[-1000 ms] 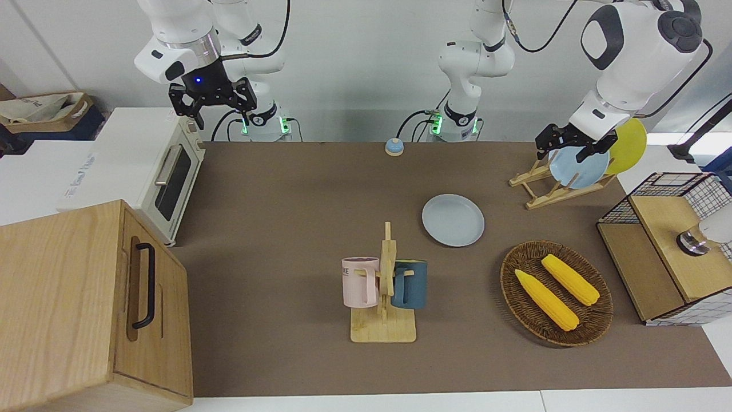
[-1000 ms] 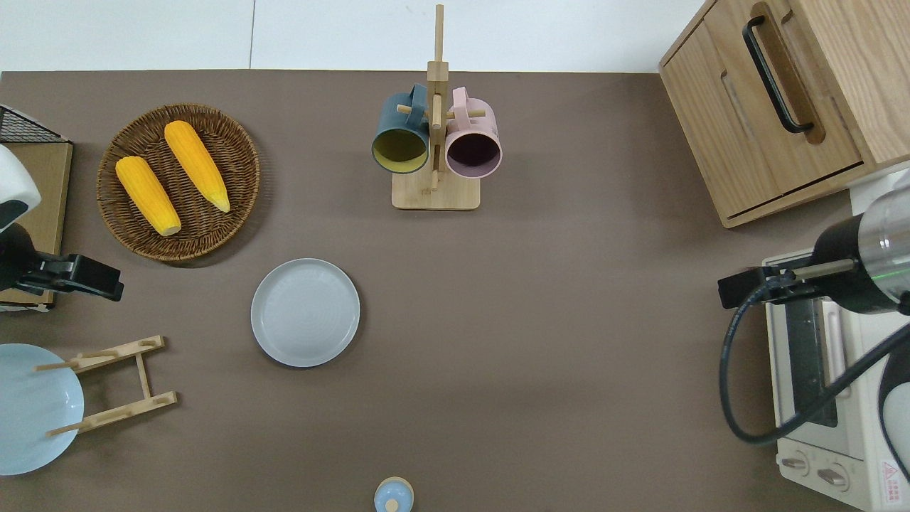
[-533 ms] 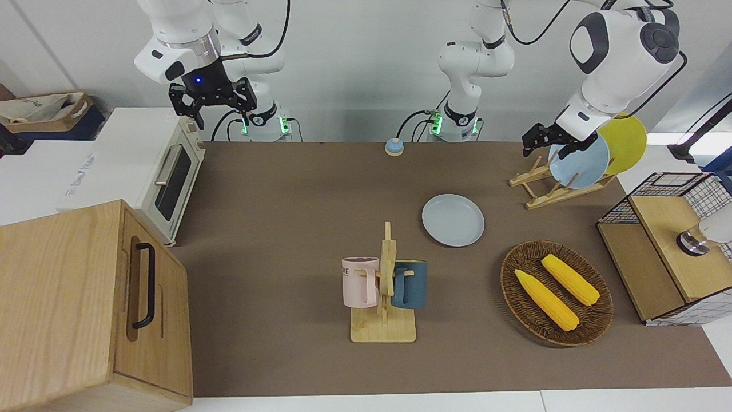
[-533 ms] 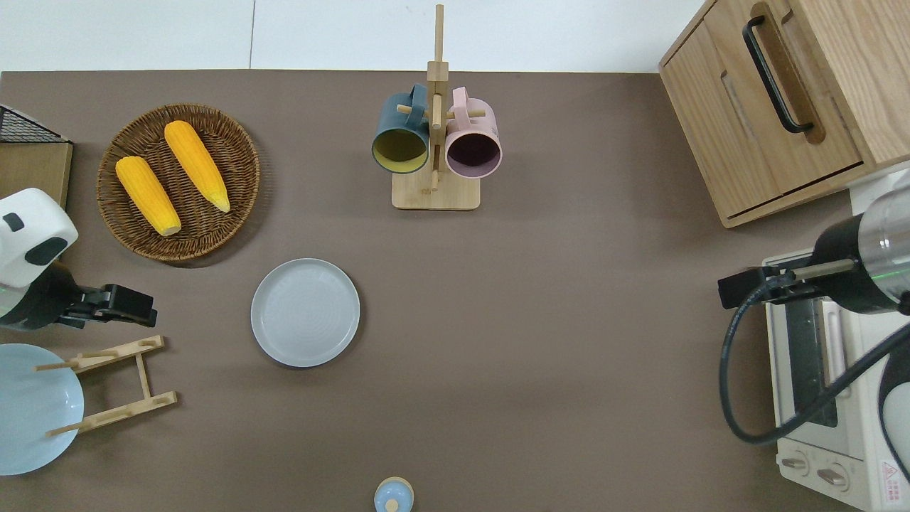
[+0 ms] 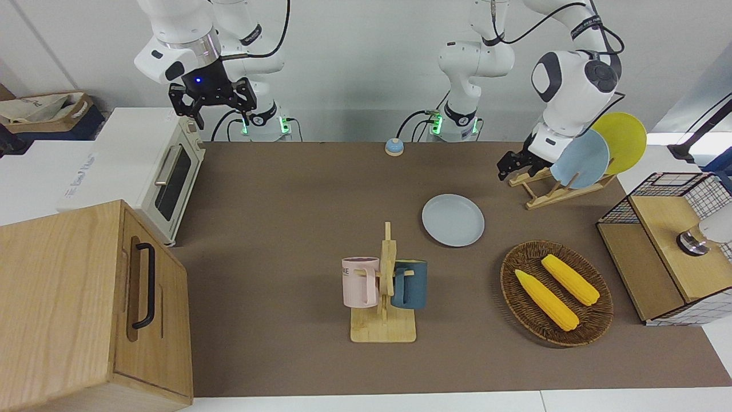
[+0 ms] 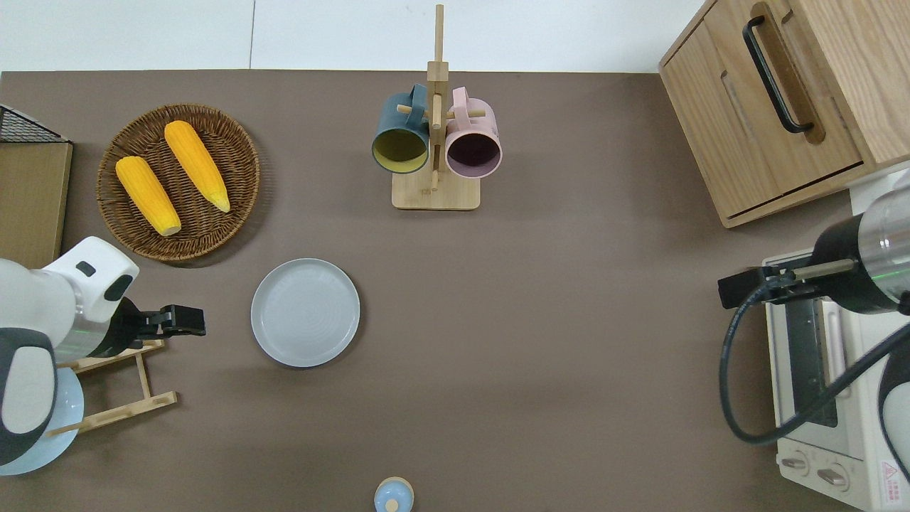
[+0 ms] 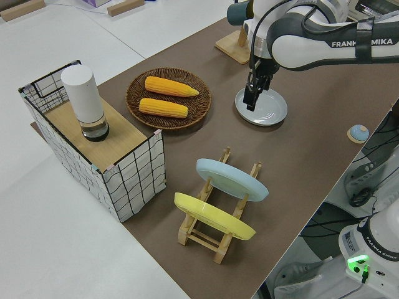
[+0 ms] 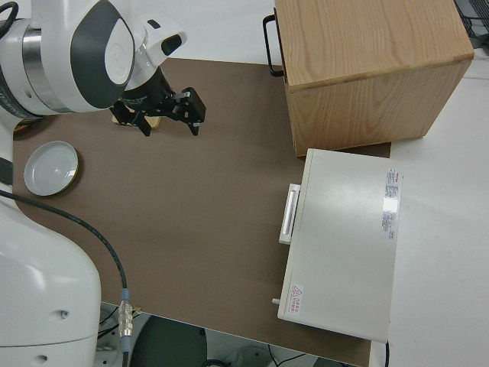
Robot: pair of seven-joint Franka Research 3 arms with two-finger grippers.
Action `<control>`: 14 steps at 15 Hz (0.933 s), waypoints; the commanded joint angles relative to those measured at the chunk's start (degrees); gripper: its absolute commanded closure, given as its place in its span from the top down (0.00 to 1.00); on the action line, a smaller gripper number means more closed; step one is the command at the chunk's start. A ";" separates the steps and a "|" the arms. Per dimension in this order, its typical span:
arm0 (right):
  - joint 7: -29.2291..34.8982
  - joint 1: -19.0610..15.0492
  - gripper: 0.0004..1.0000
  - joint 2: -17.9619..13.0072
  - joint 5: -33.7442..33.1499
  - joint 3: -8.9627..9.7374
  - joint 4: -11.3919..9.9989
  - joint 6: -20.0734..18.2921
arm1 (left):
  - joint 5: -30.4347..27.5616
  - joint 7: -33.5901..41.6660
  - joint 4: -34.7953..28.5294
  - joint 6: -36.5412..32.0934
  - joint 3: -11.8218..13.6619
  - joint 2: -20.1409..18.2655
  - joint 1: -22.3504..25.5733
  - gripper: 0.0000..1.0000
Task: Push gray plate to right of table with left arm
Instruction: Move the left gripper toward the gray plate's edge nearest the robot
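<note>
While the wide matte dark brown tabletop [image 6: 540, 320] fills most of the overhead frame, the round pale gray plate [image 6: 305, 312] lies flat at its lower centre-left, apart from the woven basket [image 6: 178, 183] above it. Just beside the plate's edge, toward the frame's left, hovers the left arm's small black gripper [image 6: 178, 321]; its fingers are spread. Judging by this, the approach is in hand: next it must drop and meet the rim. The front and side views show the gripper [image 7: 252, 98] pointing downward. The right arm is parked.
</note>
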 commanded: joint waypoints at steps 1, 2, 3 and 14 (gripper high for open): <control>0.08 -1.16 0.98 -0.36 0.59 0.85 0.22 -0.69 | -0.42 -7.67 -7.21 8.21 -3.28 -2.14 -0.69 0.99; 0.08 -1.16 0.98 -0.36 0.59 0.85 0.22 -0.69 | -0.16 -9.52 -9.14 11.36 -4.68 -2.05 -0.69 0.99; -0.01 -1.16 0.98 -0.36 0.59 0.85 0.22 -0.69 | -0.07 -10.84 -11.25 14.70 -5.22 -2.05 -0.69 0.99; -0.01 -1.16 0.98 -0.36 0.59 0.85 0.22 -0.69 | -0.16 -17.70 -19.61 31.94 -8.73 2.33 -0.78 0.99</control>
